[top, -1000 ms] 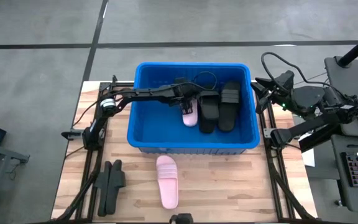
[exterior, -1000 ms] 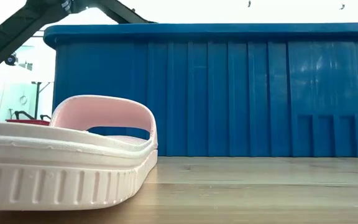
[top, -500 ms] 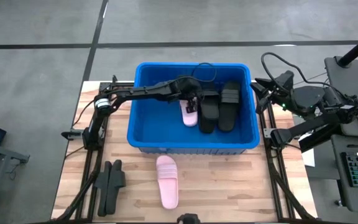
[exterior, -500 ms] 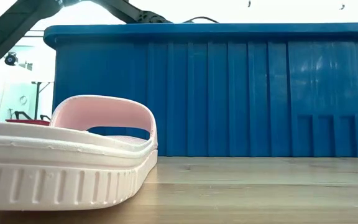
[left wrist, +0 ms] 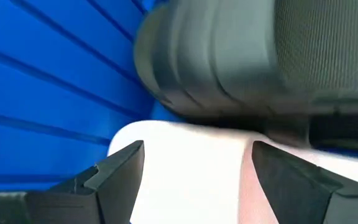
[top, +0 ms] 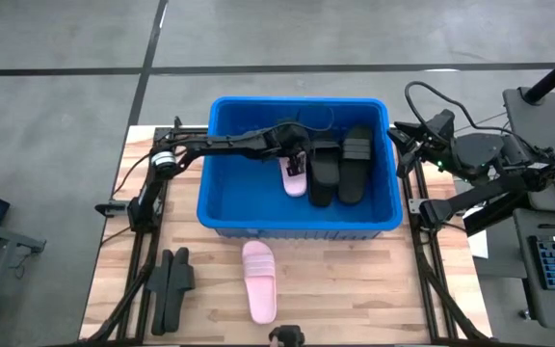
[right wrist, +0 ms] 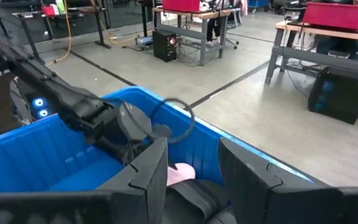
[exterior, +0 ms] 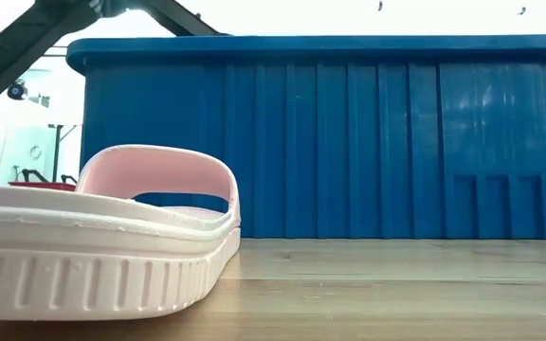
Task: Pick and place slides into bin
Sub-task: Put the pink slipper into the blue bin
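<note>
The left gripper (left wrist: 194, 177) is spread wide over the bin's (top: 222, 214) pink slide (left wrist: 185, 180), black slides (top: 340, 166) at three o'clock.

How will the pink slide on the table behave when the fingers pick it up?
The pink slide on the table looks like thick moulded foam, so probably light and fairly stiff. It lies flat on a wide ribbed sole, so it should not roll or tip. Its arched strap likely offers a good hold.
</note>
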Motion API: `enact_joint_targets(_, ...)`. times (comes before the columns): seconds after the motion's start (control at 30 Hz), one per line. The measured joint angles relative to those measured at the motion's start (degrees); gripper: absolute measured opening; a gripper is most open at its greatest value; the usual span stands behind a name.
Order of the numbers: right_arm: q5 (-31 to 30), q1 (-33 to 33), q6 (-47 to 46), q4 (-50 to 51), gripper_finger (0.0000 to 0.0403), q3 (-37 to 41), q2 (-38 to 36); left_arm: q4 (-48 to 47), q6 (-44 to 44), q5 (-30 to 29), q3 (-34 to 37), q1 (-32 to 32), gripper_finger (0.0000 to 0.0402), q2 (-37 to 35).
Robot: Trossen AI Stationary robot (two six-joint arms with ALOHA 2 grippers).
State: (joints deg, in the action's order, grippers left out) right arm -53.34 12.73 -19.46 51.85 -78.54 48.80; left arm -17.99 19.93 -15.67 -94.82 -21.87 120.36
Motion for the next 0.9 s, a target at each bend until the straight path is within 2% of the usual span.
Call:
enact_joint_targets(0.1,0.0,0.0,0.0,-0.1,0.0132,0.0,0.0,-0.5,0.0,-0.4,0.2,0.0,0.0281,1.4)
enact_joint_targets(0.33,0.0,0.0,0.0,-0.2,0.0132,0.0,0.0,-0.6,0.2,-6.8,0.3,1.1,0.0281,-0.3)
enact_joint_targets(0.53,0.0,0.0,0.3,-0.2,0.0132,0.0,0.0,-6.5,-0.1,-5.2,0.2,2.1,0.0281,-6.9)
enact_joint_targets(0.63,0.0,0.0,1.6,-0.1,0.0132,0.0,-0.1,-11.0,-2.5,-0.8,0.3,3.7,0.0281,-12.3)
enact_joint_targets(0.7,-0.1,0.0,2.9,0.0,0.0132,0.0,-0.1,-13.4,-6.6,4.6,0.4,5.2,0.0281,-16.2)
enact_joint_targets(0.8,-0.3,0.0,4.8,0.2,0.0132,0.0,0.0,-12.9,-16.2,13.6,0.4,8.0,0.0281,-22.9)
enact_joint_targets(0.9,-0.3,0.0,7.4,0.1,0.0132,0.0,0.1,-12.5,-24.1,18.7,0.4,12.1,0.0281,-28.8)
